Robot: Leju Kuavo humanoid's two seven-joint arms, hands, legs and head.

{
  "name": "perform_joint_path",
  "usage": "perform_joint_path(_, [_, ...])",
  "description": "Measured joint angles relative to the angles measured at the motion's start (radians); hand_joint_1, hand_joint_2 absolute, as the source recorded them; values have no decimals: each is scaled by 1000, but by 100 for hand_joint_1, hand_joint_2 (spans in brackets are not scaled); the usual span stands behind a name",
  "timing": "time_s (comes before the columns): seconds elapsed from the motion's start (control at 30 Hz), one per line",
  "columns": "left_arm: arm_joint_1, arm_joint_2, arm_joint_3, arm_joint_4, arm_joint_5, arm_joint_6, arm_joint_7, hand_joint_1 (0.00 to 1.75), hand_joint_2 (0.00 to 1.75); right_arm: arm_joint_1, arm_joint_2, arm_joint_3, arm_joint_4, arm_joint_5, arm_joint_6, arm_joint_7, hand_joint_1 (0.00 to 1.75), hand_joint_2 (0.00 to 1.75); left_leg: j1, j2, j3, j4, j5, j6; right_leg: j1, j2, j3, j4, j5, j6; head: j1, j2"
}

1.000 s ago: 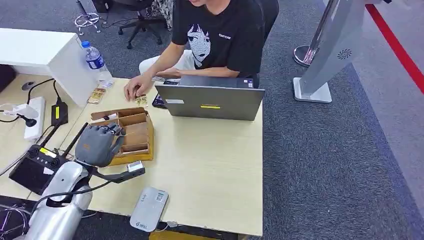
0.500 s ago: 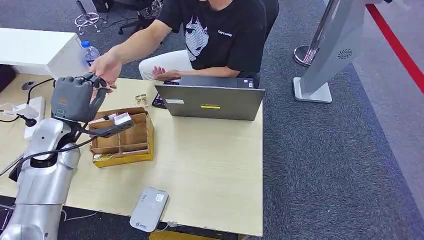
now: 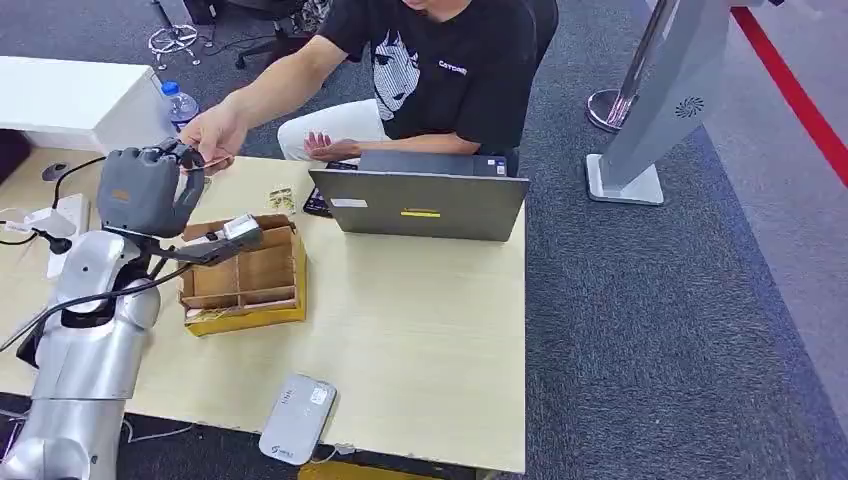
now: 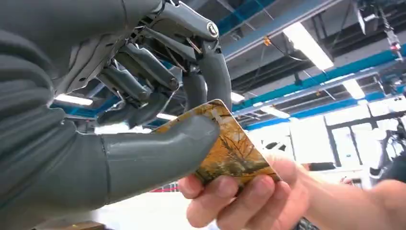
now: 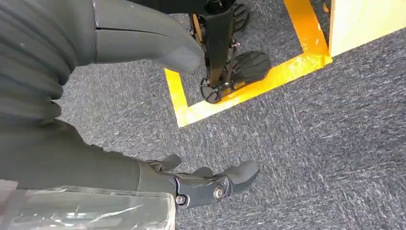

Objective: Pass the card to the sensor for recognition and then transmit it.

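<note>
My left hand (image 3: 145,190) is raised above the table's far left corner. In the left wrist view its thumb (image 4: 158,153) and fingers pinch a card (image 4: 234,148) with a yellow-brown tree picture. A person's hand (image 4: 249,196) grips the card's other end, and reaches my hand from across the table (image 3: 215,130). The grey sensor (image 3: 298,418) lies flat near the table's front edge, far from the card. My right hand (image 5: 72,143) hangs over grey carpet with thumb and fingers apart, holding nothing.
A wooden compartment box (image 3: 245,280) sits just below my left arm. A grey laptop (image 3: 420,200) stands open in front of the seated person. A water bottle (image 3: 178,105), a power strip (image 3: 70,235) and cables lie at the left. A yellow floor line (image 5: 249,86) runs beside the table leg.
My left hand rose from above the wooden box up toward the person. The person's hand left the table and took hold of the card's far end.
</note>
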State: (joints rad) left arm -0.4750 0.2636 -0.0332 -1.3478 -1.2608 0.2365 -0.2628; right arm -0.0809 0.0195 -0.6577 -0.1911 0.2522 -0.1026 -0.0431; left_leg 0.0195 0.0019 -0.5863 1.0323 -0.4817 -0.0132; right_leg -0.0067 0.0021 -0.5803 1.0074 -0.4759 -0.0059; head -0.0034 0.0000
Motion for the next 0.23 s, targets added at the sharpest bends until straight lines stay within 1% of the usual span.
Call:
perform_joint_path(0.07, [6,-3,14,-3,5,42,-1,0,175,0,1,0,0,3,-2,2,0,175,0,0,0,0,0,0,0,0,0,0,0,0,0,0])
perform_joint_path(0.17, [45,-27,53,-57,21,132,-14,0,175,0,2,-1,0,14,-3,8,0,175,0,0,0,0,0,0,0,0,0,0,0,0,0,0])
perform_joint_path(0.23, [68,-48,81,-98,28,144,-23,0,175,0,3,-2,0,17,-3,8,0,175,0,0,0,0,0,0,0,0,0,0,0,0,0,0])
